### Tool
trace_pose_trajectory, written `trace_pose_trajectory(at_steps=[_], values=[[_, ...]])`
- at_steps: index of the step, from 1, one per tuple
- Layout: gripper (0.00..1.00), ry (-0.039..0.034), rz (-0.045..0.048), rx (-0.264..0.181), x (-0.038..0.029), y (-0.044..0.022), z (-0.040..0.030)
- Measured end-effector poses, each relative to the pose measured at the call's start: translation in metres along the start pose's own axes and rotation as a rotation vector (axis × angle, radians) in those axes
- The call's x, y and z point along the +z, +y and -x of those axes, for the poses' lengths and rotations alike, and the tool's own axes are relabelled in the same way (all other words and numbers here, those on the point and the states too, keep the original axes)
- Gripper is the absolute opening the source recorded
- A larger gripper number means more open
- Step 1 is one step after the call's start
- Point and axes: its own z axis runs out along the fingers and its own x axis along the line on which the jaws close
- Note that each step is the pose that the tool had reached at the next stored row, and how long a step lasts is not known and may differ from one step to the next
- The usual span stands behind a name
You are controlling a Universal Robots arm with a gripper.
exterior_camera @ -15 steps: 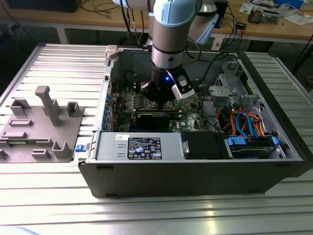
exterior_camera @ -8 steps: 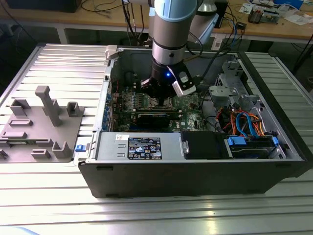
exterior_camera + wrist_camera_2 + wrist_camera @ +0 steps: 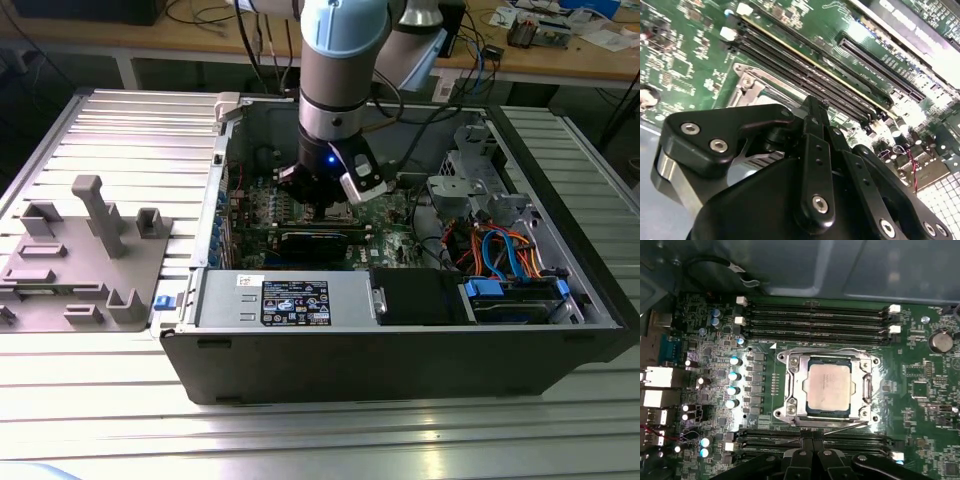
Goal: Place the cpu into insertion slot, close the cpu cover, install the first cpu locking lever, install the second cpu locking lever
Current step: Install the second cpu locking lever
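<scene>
Exterior view: the arm [image 3: 340,70] stood vertical over the open computer case [image 3: 400,340], wrist pointed straight down, with the gripper [image 3: 327,205] lowered inside the case just above the green motherboard [image 3: 385,215]; a blue light glowed on the wrist. A grey fixture tray [image 3: 85,265] lay on the ribbed table [image 3: 100,130] at nine o'clock of the case, well apart from the arm. Second wrist view: the black gripper [image 3: 816,107] filled the lower half of the frame, its fingers [image 3: 815,150] drawn together to a narrow tip with nothing seen between them; the tip sat over the edge of the silver socket frame [image 3: 747,87], with long black memory slots [image 3: 805,65] running past at twelve to three o'clock. First wrist view: the cpu [image 3: 829,386] lay flat, silver face up, seated in the insertion slot [image 3: 806,412] at the board's centre. The cpu cover [image 3: 794,386] lay down around the chip, its window framing the metal top. A thin wire lever [image 3: 840,426] ran along the socket's six o'clock edge. The gripper [image 3: 813,442] appeared at six o'clock of the socket, fingertips pressed together, empty, just beside that lever; whether it touched it could not be told.
</scene>
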Motion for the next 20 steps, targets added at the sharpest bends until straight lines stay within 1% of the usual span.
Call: trace_pose_trajectory(at_steps=[2,7,8,12,16,17,18,19,20], values=[[0.11,0.0,0.0001,0.0,0.0069,-0.0006,-0.0042],[0.11,0.0,0.0001,0.0,0.0135,0.0006,-0.0145],[0.11,0.0,0.0001,0.0,0.0144,0.0009,-0.0173],[0.11,-0.0001,0.0008,0.0,0.017,0.0021,-0.0247],[0.11,-0.0001,0.003,0.0,0.0187,0.005,-0.027],[0.11,-0.0001,0.0041,0.0,0.019,0.0058,-0.0272],[0.11,-0.0003,0.0073,0.0,0.0196,0.0066,-0.0275],[0.11,-0.0004,0.0115,-0.001,0.0207,0.0069,-0.0279],[0.11,-0.0005,0.0195,-0.001,0.0224,0.0075,-0.0284]])
